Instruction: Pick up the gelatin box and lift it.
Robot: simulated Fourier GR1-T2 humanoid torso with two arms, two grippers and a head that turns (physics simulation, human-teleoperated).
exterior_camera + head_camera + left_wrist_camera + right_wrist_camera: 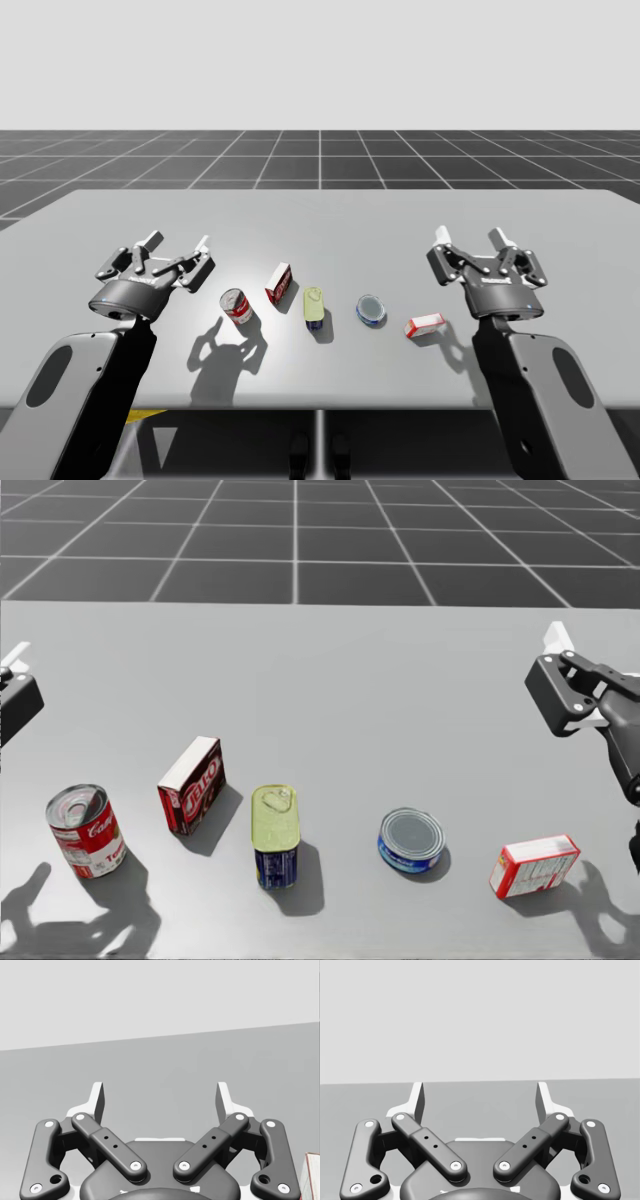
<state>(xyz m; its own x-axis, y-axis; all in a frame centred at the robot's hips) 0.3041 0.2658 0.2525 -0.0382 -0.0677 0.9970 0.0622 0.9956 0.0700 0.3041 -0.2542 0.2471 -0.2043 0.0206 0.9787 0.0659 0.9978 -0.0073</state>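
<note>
Across the grey table point(320, 215), your right gripper point(470, 240) and left gripper point(175, 243) both hang with fingers spread, holding nothing. The red-and-white gelatin box point(425, 324), as I judge it, stands on its narrow long side at the right end of the row, with its long axis roughly across the table. It sits nearer you and just inward of the right gripper, so use that arm.

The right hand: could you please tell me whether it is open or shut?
Open. My right hand has its fingers spread wide with nothing between them; it hovers apart from the red-and-white box.
</note>
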